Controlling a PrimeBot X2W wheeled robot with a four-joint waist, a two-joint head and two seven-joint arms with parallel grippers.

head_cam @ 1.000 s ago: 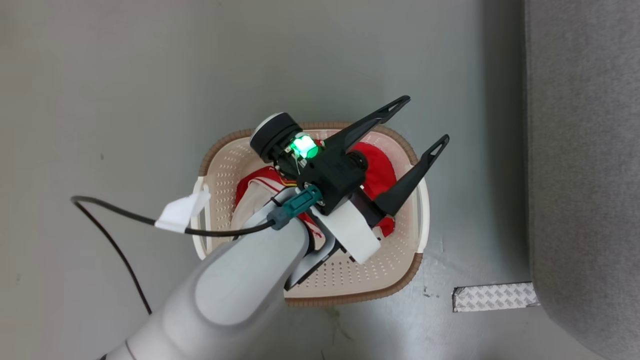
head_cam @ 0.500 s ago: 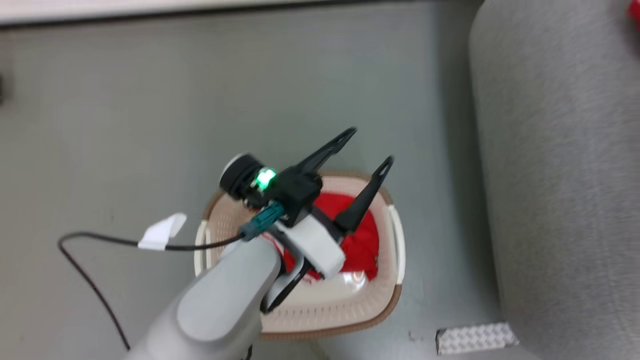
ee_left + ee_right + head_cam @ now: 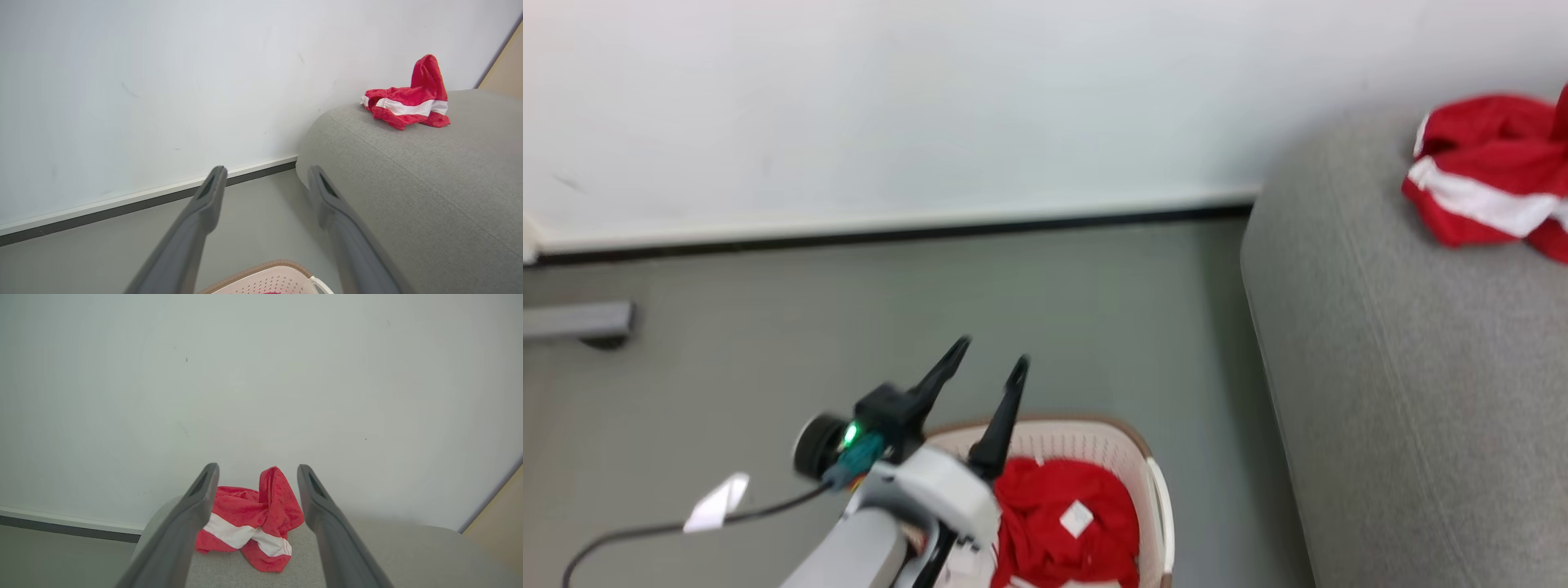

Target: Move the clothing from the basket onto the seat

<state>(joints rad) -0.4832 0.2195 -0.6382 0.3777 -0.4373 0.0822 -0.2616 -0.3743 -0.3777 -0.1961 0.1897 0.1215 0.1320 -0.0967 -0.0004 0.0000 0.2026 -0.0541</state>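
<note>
The bottom edge cuts off your basket (image 3: pixel 1086 445); the left gripper (image 3: pixel 992 353) hides part of the clothing (image 3: pixel 1037 506) inside. Its fingers, and those of the right gripper (image 3: pixel 257 469), stand spread, empty.

Right gripper (image 3: pixel 257 468) up, its two long dark fingers (image 3: pixel 192 514) spread wide, nothing held! Framed in the gap, a crumpled bright red fabric garment with white bands (image 3: pixel 245 516) lies on the grey upholstered seat (image 3: pixel 388 555), pale wall (image 3: pixel 261 375) behind.
</note>
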